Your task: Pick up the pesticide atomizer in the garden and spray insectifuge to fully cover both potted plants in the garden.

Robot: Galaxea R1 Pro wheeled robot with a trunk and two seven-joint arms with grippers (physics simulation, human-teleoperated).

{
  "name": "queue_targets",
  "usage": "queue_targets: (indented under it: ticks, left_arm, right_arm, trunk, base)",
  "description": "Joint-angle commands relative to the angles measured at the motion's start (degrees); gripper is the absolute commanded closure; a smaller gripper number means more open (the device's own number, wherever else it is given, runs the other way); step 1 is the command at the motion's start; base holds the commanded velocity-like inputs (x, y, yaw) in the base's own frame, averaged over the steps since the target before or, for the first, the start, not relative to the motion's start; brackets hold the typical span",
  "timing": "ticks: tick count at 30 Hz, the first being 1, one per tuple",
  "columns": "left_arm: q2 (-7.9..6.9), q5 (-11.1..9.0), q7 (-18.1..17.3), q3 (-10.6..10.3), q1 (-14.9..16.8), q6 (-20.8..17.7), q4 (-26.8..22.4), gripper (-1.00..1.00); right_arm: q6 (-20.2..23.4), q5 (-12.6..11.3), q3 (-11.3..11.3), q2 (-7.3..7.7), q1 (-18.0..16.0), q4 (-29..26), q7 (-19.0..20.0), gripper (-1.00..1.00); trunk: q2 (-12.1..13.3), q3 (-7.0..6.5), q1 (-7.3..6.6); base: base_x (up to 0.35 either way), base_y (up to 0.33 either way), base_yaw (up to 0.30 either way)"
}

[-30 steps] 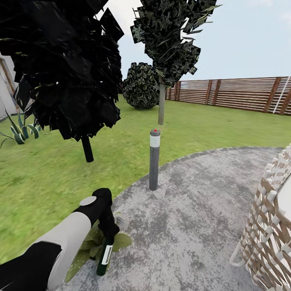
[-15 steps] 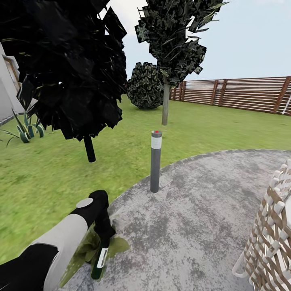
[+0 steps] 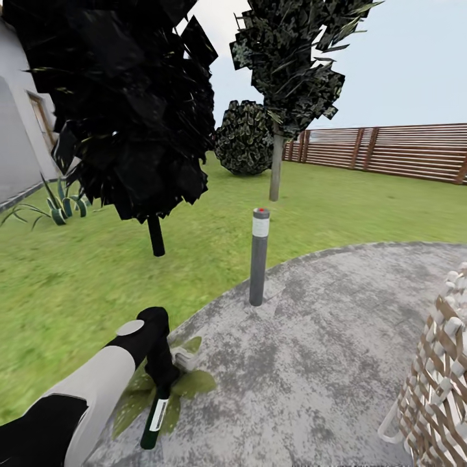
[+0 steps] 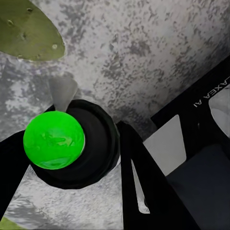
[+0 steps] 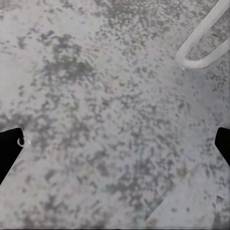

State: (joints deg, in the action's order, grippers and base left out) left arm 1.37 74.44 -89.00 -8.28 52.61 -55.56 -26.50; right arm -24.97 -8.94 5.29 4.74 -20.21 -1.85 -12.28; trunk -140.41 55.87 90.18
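The left gripper (image 3: 157,383) has its fingers clamped on the sprayer (image 3: 154,415), now swung lower over the potted plant (image 3: 165,388) beneath it, so spraying looks underway. The right gripper (image 5: 115,143) hangs spread wide above the patio (image 5: 105,96).

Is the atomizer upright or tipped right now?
Tipped: the atomizer hangs slanted from the left pincer, base angled toward the paving beside the potted plant.

head high over patio (image 3: 324,337), both wrists close above it
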Motion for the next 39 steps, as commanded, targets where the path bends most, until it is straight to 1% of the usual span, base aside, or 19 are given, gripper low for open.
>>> queue_targets:
  ticks: [1, 4, 10, 13, 18, 25, 33, 36, 39]
  left_arm:
    - [0.07, 0.53, -0.55, -0.08, 0.03, -0.6, -0.05, 1.0]
    - [0.17, 0.53, -0.38, -0.07, 0.03, -0.6, -0.05, 1.0]
    - [0.2, 0.53, -0.11, 0.31, 0.03, -0.6, -0.05, 1.0]
    - [0.17, 0.53, -0.04, 0.28, -0.05, -0.53, 0.02, 1.0]
    - [-0.25, 0.53, -0.04, 0.29, -0.06, -0.47, -0.04, 1.0]
    - [-0.32, 0.53, -0.04, 0.28, -0.06, -0.43, -0.05, 1.0]
    - [-0.5, 0.53, 0.08, 0.13, -0.11, -0.28, -0.05, 1.0]
    - [-1.51, 0.53, 0.27, 0.11, -0.6, 0.56, -0.02, 1.0]
    - [-3.07, 0.39, 0.58, 0.15, -1.51, 3.16, -0.04, 1.0]
  right_arm:
    - [-0.16, -0.57, 0.51, 0.01, -0.01, 0.0, -0.11, -1.0]
    - [-0.16, -0.56, 0.51, 0.01, -0.01, 0.0, -0.11, -1.0]
    - [-0.16, -0.57, 0.51, 0.01, -0.01, -0.02, -0.11, -1.0]
    - [-0.16, -0.55, 0.52, -0.04, -0.01, 0.0, -0.19, -1.0]
    - [-0.16, -0.55, 0.52, -0.07, -0.01, 0.0, -0.2, -1.0]
    - [-0.16, -0.55, 0.51, -0.03, -0.01, 0.0, -0.2, -1.0]
    - [-0.16, -0.55, 0.51, 0.09, -0.01, 0.0, -0.2, -1.0]
    - [-0.16, -0.55, 0.51, 0.1, -0.01, 0.0, -0.09, -1.0]
    - [-0.16, -0.52, 0.56, 0.1, -0.01, 0.0, 0.03, -1.0]
  trunk:
    - [-0.03, 0.06, -0.04]
    - [-0.03, 0.06, -0.04]
    - [-0.03, 0.06, -0.04]
    - [-0.03, 0.06, -0.04]
    - [-0.03, 0.06, -0.04]
    - [-0.03, 0.06, -0.04]
    - [-0.03, 0.06, -0.04]
    - [-0.03, 0.06, -0.04]
    - [-0.03, 0.02, -0.04]
  base:
    - [-0.305, 0.0, 0.271]
    - [-0.226, -0.027, 0.256]
    - [-0.029, -0.005, 0.043]
    - [-0.095, -0.073, 0.198]
    - [-0.304, -0.035, 0.273]
    - [-0.336, 0.077, 0.257]
    - [-0.337, 0.132, 0.031]
    - [-0.337, 0.148, 0.001]
    - [-0.322, 0.177, -0.037]
